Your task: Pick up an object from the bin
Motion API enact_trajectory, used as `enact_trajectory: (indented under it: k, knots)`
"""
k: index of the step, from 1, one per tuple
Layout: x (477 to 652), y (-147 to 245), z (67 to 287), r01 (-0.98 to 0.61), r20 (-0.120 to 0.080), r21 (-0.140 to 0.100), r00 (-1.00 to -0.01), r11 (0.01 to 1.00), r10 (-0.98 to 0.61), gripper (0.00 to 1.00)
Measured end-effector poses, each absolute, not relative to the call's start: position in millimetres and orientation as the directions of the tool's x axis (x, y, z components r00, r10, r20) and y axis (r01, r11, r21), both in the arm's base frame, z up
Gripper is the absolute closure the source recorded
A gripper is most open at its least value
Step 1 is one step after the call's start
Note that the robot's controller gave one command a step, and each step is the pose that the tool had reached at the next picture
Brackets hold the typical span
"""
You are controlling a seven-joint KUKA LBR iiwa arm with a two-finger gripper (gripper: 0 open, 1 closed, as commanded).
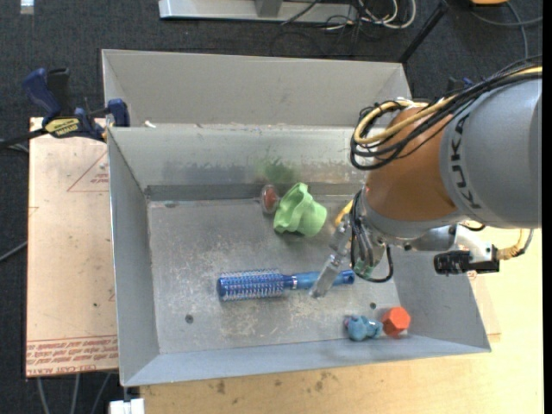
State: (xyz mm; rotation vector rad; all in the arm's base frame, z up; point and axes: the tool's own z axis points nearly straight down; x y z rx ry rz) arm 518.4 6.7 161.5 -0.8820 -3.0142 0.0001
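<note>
Hairbrush point(259, 285) comes first from the left: blue, flat on the bin point(198, 240) floor nearer the front wall, bristles left, handle right. Against the back wall sit a small red thing point(270, 198) and, just beside it, a crumpled green soft lump point(299, 210). My fingers point(321, 285) are at the brush handle; I cannot tell whether they are open or closed, or around it. Toward the front right corner lie a small blue thing point(360, 328) and an orange one point(396, 320), side by side. The risk, I judge: a thin, smooth handle taken far from the heavier head may swivel or slip out on lifting. Count: one brush, one red thing, one green lump, one blue thing, one orange.
</note>
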Motion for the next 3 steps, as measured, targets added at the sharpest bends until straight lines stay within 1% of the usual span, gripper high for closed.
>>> enact_trajectory:
  k: [1,2,3]
  knots:
    - [509.2,16,71,0.656,0.006,-0.004,-0.755,0.755,0.656,0.00]
    - [510.9,16,75,0.655,0.001,-0.001,-0.756,0.756,0.655,1.00]
    - [532.7,4,324,0.658,-0.007,0.005,-0.753,0.753,0.658,1.00]
